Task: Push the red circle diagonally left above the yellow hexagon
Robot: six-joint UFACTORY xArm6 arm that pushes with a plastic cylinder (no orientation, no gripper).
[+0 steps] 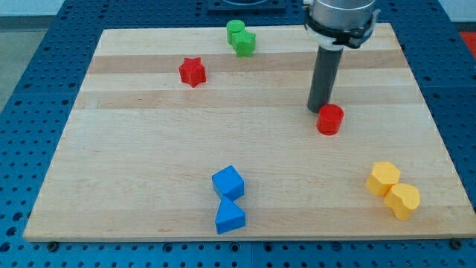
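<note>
**Camera view: rod tip beside the red circle on a wooden board**

Camera view looks down at a slant on a pale wooden board that rests on a blue table dotted with holes. From the view's top, right of centre, a silver and black arm comes down and ends in a straight dark rod. My tip sits on the board just beside the red circle, at that block's upper left edge; they look to be touching, though the angle leaves this unsure. The arm carries no pincer, only the rod, so nothing is held or clamped.

The red circle (a short round block) lies right of the board's middle. Well below it, near the board's lower right corner, sits the yellow hexagon, and touching its lower right side is a second yellow block with a rounded, heart-like shape.

Near the bottom edge, left of centre, a blue cube stands with a blue triangle touching it from below. At the upper left lies a red star. Close to the top edge, two green blocks sit pressed together, their shapes hard to make out.
</note>
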